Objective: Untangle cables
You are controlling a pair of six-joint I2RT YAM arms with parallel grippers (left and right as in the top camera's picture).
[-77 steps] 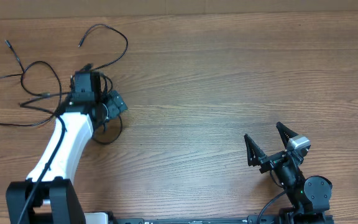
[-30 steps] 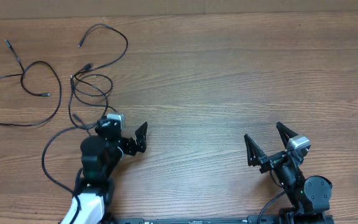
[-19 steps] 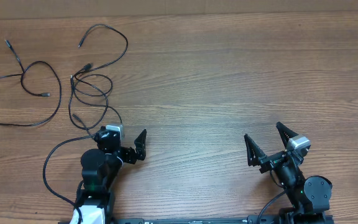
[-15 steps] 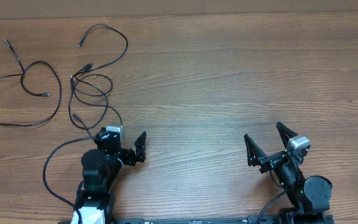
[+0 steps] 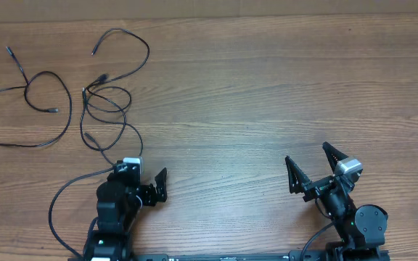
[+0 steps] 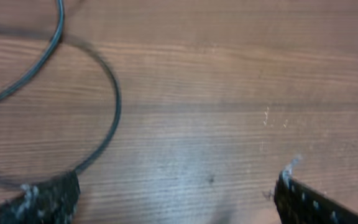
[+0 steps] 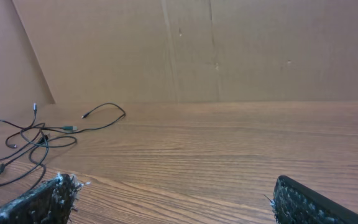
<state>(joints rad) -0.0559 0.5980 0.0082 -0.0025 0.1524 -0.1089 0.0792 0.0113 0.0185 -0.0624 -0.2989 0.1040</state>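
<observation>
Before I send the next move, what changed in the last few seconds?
The left gripper pulled back from over the cables to the near edge of the table, open and empty. The cables and the open right gripper stayed put.

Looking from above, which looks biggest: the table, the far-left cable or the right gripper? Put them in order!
1. table: fills nearly the whole view.
2. far-left cable: thin, but its loops spread wide.
3. right gripper: smallest, even though it may sit a little nearer the camera.
</observation>
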